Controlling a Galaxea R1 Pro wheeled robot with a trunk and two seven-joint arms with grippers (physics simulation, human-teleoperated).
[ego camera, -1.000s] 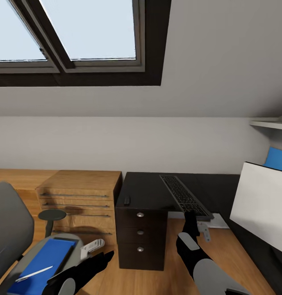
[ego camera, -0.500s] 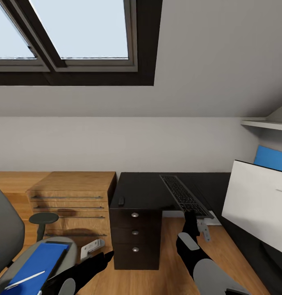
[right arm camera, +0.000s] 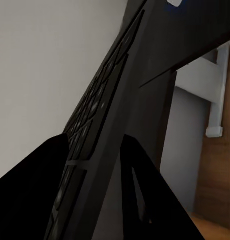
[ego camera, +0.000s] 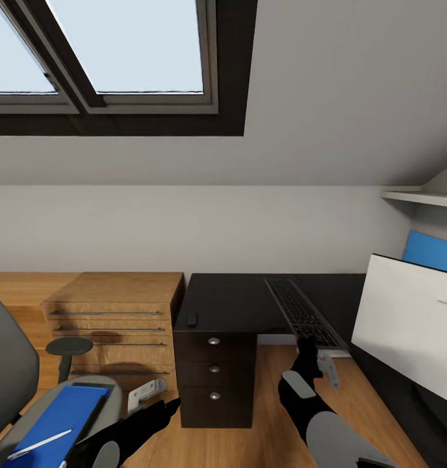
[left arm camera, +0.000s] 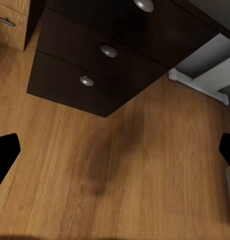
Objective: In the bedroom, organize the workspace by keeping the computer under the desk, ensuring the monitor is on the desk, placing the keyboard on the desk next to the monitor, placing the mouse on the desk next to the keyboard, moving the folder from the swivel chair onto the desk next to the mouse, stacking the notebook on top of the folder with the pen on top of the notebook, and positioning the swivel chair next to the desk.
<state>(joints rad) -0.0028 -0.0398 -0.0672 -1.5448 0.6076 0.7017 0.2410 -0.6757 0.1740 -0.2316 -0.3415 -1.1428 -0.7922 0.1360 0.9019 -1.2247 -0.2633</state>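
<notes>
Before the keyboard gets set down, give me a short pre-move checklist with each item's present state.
1. Right gripper shut on the keyboard: ok, fingers flank its near end.
2. Keyboard flat on the desk: not ok, its near end overhangs the edge.
3. Landing spot beside the monitor: ok, bare desktop there.
4. Left gripper free: ok, open over floor.
5. Folder still on the swivel chair: ok, pen on it.

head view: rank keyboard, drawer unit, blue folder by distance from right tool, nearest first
1. keyboard, its near end held in the right tool.
2. drawer unit, left of that tool, under the desk.
3. blue folder, far left, on the chair seat.
</notes>
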